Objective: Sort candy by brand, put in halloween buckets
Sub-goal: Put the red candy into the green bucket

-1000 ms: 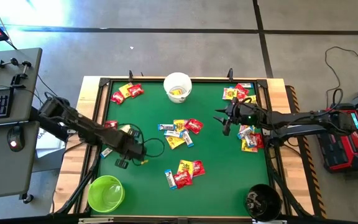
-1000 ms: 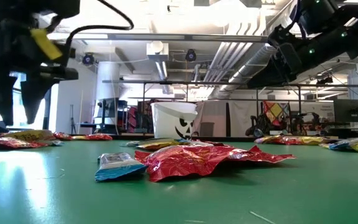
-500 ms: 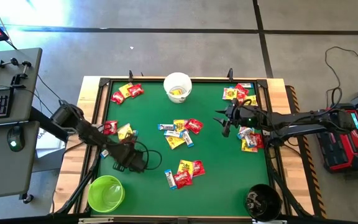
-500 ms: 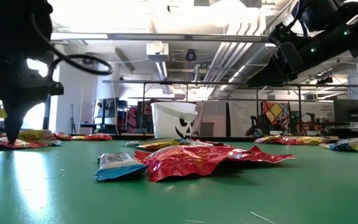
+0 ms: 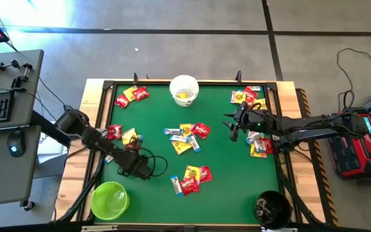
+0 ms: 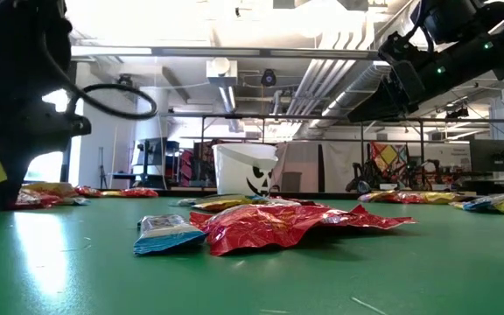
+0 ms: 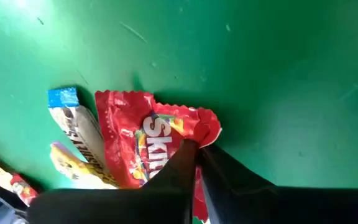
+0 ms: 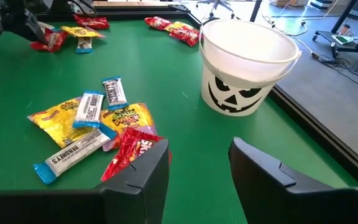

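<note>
Starting at the left edge of the green table (image 5: 224,180), your left gripper (image 7: 194,149) is down at the mat beside a small cluster of candy: a red packet (image 7: 145,134), a yellow packet (image 5: 129,136) and a white-and-blue bar (image 7: 76,121). Its fingers are pinched together on the edge of that red packet, which lies flat on the mat. In the high view the arm reaches in from the left side, with its wrist partway between this cluster and the lime green bucket (image 5: 109,200) in the near left corner.

At the far left corner you have another small group of red and yellow packets (image 5: 131,95). The white bucket (image 5: 184,89) stands at the middle of the far edge, upright, with something yellow inside it.

In the middle of the table a heap of candy (image 5: 187,136) mixes all three kinds, and a second heap (image 5: 190,178) lies nearer the near edge.

Your right gripper (image 8: 197,165) hangs above the mat, right of the central heap, with its fingers apart and nothing between them. More candy (image 5: 255,122) lies along the right edge, up to the far right corner. The black bucket (image 5: 272,207) stands in the near right corner.
</note>
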Controlling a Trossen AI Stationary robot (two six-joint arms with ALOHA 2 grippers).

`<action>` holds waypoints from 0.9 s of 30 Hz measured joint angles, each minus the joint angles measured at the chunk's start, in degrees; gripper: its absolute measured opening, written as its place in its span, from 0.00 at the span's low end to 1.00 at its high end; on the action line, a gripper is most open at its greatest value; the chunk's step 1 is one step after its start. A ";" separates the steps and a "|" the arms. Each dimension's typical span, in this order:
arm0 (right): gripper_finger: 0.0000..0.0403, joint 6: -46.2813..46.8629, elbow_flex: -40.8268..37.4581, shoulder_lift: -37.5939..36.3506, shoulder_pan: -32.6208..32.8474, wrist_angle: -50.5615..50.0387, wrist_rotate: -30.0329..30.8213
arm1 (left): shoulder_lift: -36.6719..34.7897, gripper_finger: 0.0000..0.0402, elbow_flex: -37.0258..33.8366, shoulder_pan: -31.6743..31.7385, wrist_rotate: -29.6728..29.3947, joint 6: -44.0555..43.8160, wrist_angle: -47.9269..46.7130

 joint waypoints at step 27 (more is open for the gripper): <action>0.39 0.34 0.00 0.00 0.00 0.46 -0.04 | -15.60 0.00 25.33 -7.41 11.08 4.44 -14.13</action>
